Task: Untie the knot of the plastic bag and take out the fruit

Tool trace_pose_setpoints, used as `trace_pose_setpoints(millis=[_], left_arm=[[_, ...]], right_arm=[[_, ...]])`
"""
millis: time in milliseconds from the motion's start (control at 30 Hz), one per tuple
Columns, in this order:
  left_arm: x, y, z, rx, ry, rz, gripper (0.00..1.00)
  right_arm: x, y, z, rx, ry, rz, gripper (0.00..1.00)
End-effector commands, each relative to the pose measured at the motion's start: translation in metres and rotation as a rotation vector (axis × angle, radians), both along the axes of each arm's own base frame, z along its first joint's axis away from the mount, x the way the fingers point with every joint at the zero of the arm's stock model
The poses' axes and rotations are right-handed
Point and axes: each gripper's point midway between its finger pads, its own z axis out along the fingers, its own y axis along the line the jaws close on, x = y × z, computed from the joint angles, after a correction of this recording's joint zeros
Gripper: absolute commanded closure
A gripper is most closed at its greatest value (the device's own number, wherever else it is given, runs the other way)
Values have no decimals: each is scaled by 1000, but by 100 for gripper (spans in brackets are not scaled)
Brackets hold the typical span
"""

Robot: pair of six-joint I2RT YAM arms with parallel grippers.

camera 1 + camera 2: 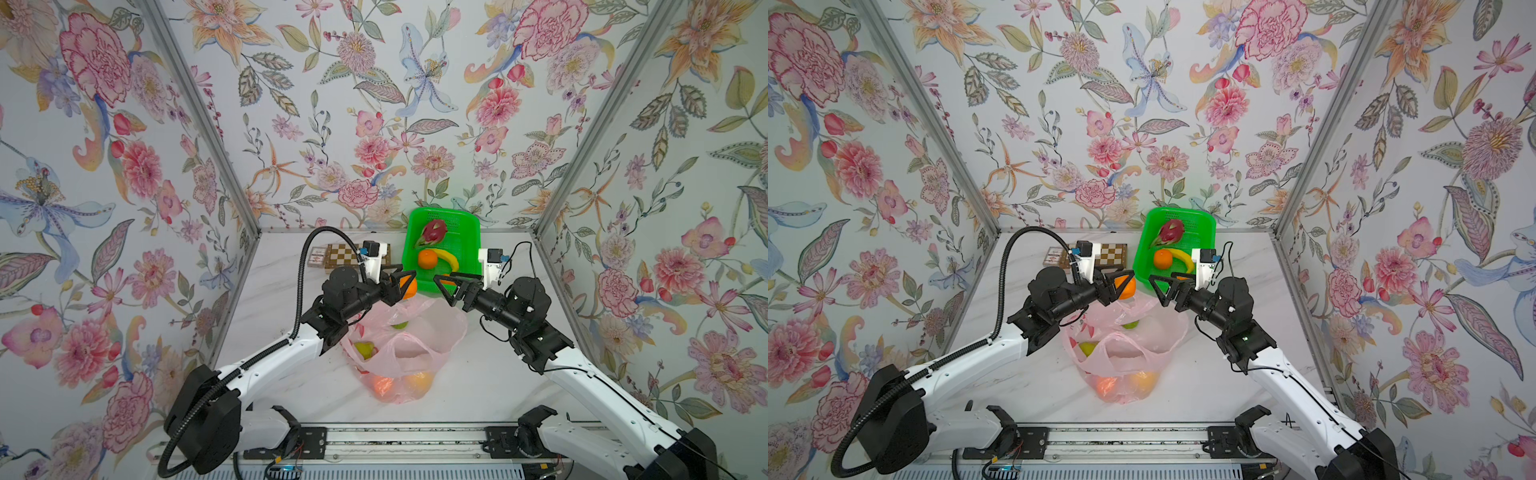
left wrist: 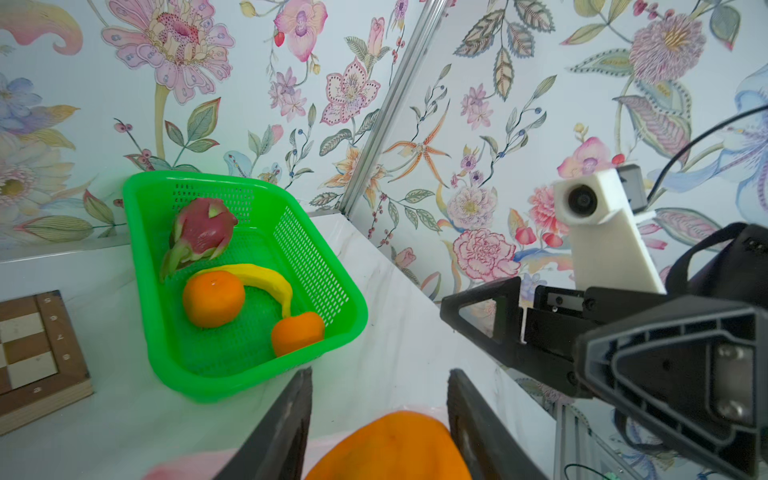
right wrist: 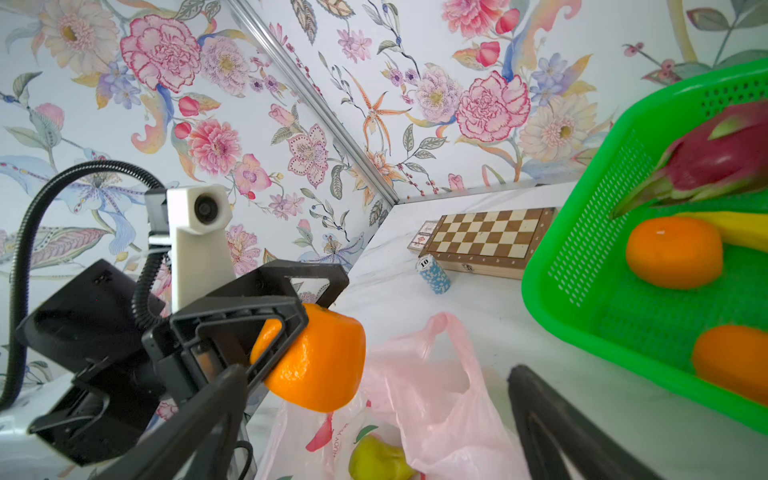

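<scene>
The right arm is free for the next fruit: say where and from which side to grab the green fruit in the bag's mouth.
Grip the green fruit across its rounded middle, descending from above through the plastic bag's open mouth: it seems uncovered on top, while loose film flanks its sides.

The number 10 is on top of the stack of blue chips. The numbers 5, 6, 7 and 8 run along the brown edge of the chess board, turned sideways. Its long side has tiny letters, too small to read. The pink plastic bag has a line of small print and the small box by the board has red print, both too blurry to read
</scene>
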Motion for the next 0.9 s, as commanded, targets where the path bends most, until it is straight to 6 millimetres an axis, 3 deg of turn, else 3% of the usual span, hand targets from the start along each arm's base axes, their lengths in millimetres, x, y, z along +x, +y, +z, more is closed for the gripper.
trace_pose_setpoints(millis=[0,233,633,700,867], left_arm=[[5,-9,38,-140,28,-62,63],[15,-29,60,-265,156,-144,61],[27,-28,63,-306,183,-70,60],[27,-30,61,-306,190,-78,60],[27,-29,55,-291,195,-63,59]], right_arm=[[-2,6,31,-34,-235,40,1],[1,17,30,-128,-542,66,1],[19,58,22,-135,-569,151,1],[13,73,23,-124,-577,184,3],[17,82,30,-109,-592,179,10]])
